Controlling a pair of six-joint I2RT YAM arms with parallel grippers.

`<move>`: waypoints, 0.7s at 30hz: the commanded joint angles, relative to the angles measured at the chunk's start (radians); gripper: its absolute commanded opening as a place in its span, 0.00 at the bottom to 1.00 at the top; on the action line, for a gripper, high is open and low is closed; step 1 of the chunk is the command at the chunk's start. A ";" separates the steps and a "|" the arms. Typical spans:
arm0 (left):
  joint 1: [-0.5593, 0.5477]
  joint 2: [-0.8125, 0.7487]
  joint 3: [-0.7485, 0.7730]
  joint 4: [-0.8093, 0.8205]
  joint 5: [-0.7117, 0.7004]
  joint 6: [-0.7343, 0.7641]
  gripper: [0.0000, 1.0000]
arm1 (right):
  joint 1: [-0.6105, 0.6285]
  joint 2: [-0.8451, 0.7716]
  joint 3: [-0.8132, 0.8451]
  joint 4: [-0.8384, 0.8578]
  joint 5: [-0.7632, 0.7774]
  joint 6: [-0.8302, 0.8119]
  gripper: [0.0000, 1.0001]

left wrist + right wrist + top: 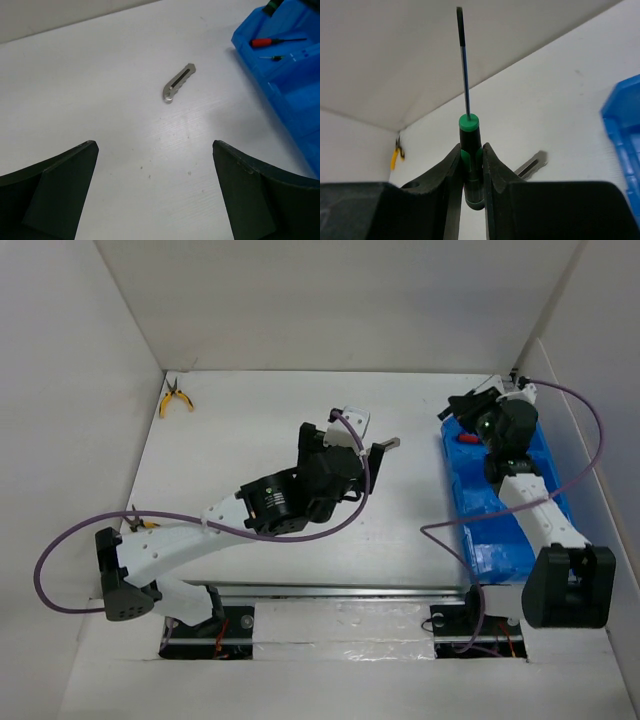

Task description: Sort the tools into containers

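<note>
My left gripper (376, 452) is open and empty over the table's middle; in the left wrist view (155, 145) the grey metal utility knife (178, 90) lies on the table a little beyond its fingers. My right gripper (463, 408) is shut on a screwdriver with a black and green handle (470, 150), shaft pointing away, above the far end of the blue bin (505, 540). A red-handled screwdriver (262, 42) and a slim one (274, 57) lie in a far compartment of the bin (295, 95). The knife also shows in the right wrist view (532, 164).
One pair of yellow-handled pliers (176, 398) lies in the far left corner, also seen in the right wrist view (395, 157). A second pair (135, 521) lies at the left edge, partly hidden by the left arm. White walls enclose the table on three sides.
</note>
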State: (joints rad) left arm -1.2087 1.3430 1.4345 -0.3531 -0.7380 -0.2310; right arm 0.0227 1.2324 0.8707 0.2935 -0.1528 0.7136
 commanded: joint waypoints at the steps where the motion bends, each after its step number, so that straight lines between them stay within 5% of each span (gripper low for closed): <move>1: -0.002 0.002 -0.033 -0.012 -0.057 -0.083 0.99 | -0.107 0.094 0.100 -0.002 -0.057 0.130 0.00; 4: -0.002 -0.025 -0.066 0.000 -0.011 -0.134 0.99 | -0.174 0.162 0.113 0.018 -0.044 0.199 0.00; 10: -0.002 -0.189 -0.368 0.249 -0.006 -0.097 0.99 | -0.265 0.217 0.088 0.028 0.049 0.283 0.00; 21: -0.002 -0.271 -0.586 0.402 -0.023 -0.077 0.99 | -0.274 0.354 0.137 -0.082 0.140 0.320 0.00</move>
State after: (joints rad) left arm -1.2095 1.0695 0.8562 -0.0345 -0.7364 -0.3157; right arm -0.2493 1.5845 0.9569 0.2375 -0.0647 1.0157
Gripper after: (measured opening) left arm 0.987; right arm 0.232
